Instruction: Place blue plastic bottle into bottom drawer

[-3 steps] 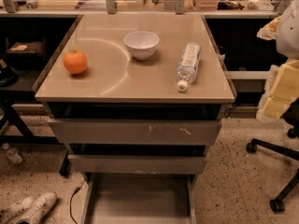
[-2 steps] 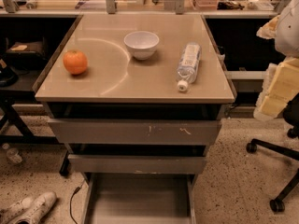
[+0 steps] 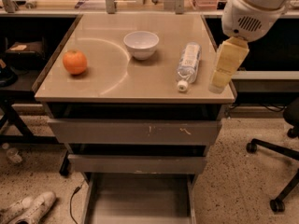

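Note:
The blue plastic bottle (image 3: 188, 62) lies on its side on the right part of the tan tabletop (image 3: 107, 85), white cap toward the front edge. My gripper (image 3: 218, 83) hangs from the white arm (image 3: 254, 8) just right of the bottle, above the table's right front corner, apart from the bottle and holding nothing that I can see. The bottom drawer (image 3: 140, 199) is pulled out below the two closed drawers and its grey floor is bare.
A white bowl (image 3: 141, 44) and an orange (image 3: 74, 62) sit on the tabletop left of the bottle. White shoes (image 3: 28, 208) and a tiny bottle (image 3: 11, 153) lie on the floor at left. An office chair base (image 3: 275, 171) stands at right.
My gripper has moved left and a little up, from beside the table's right side to over its right front corner, close to the bottle. The objects on the table have not moved.

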Robot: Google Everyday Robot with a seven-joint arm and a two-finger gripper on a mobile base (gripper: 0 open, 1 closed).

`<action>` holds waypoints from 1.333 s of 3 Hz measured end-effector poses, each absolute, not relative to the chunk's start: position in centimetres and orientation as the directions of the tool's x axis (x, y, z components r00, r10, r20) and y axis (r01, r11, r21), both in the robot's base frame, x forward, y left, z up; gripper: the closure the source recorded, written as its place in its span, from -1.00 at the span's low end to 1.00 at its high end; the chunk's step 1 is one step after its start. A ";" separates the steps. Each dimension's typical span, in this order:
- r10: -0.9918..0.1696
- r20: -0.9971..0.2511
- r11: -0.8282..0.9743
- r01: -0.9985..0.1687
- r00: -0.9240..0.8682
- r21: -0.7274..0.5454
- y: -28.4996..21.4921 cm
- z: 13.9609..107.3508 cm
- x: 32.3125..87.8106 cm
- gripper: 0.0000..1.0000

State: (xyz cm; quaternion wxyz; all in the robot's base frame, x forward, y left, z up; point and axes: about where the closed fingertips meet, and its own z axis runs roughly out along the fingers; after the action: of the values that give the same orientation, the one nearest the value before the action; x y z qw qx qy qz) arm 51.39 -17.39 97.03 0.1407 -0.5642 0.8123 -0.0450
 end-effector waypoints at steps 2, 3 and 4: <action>-0.918 -0.131 0.396 -0.888 -0.375 -0.235 -15.8 95.2 55.5 -1.00; -0.891 -0.186 0.447 -0.867 -0.413 -0.218 -15.3 94.9 57.4 -1.00; -0.823 -0.236 0.560 -0.808 -0.517 -0.185 -15.6 94.6 61.0 -1.00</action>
State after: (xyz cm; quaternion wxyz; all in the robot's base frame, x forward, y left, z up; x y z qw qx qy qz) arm 61.05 -15.56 94.63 0.1495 -0.4684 0.8704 -0.0258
